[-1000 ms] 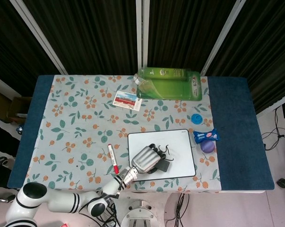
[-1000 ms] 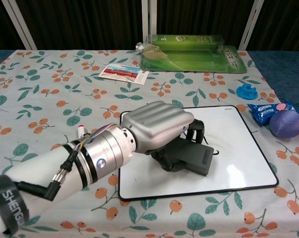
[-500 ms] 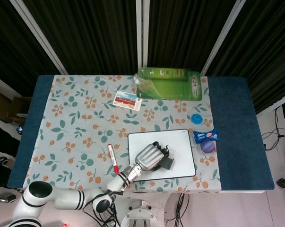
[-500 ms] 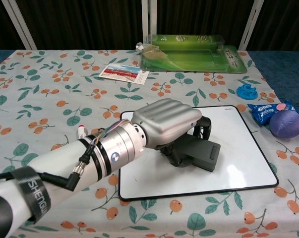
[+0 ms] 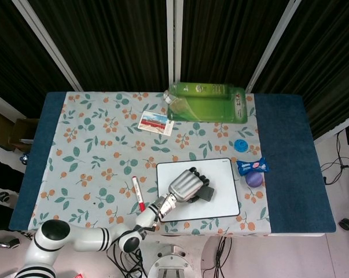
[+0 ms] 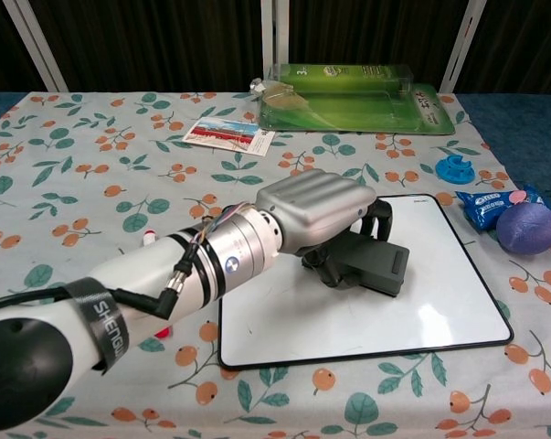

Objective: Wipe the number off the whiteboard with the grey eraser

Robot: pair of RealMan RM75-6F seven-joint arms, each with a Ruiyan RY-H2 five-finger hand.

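Note:
The whiteboard (image 5: pixel 223 200) (image 6: pixel 439 311) lies flat at the table's front right. My left hand (image 5: pixel 186 185) (image 6: pixel 316 212) grips the grey eraser (image 5: pixel 204 193) (image 6: pixel 371 266) and presses it on the middle of the board. No black marks show on the bare board around the hand. Whatever lies under the hand and eraser is hidden. My right hand appears in neither view.
A red-capped marker (image 5: pixel 138 193) lies left of the board. Right of the board sit a blue snack packet (image 5: pixel 252 167) (image 6: pixel 490 206), a purple ball (image 5: pixel 254 179) (image 6: pixel 527 227) and a blue cap (image 5: pixel 240 145) (image 6: pixel 455 168). A green package (image 5: pixel 208 102) (image 6: pixel 353 97) and a card (image 5: pixel 155 123) (image 6: pixel 227 135) lie at the back.
My left hand has slid the eraser away from me and a little to the right across the board. The black strokes seen beside the fingers earlier no longer show.

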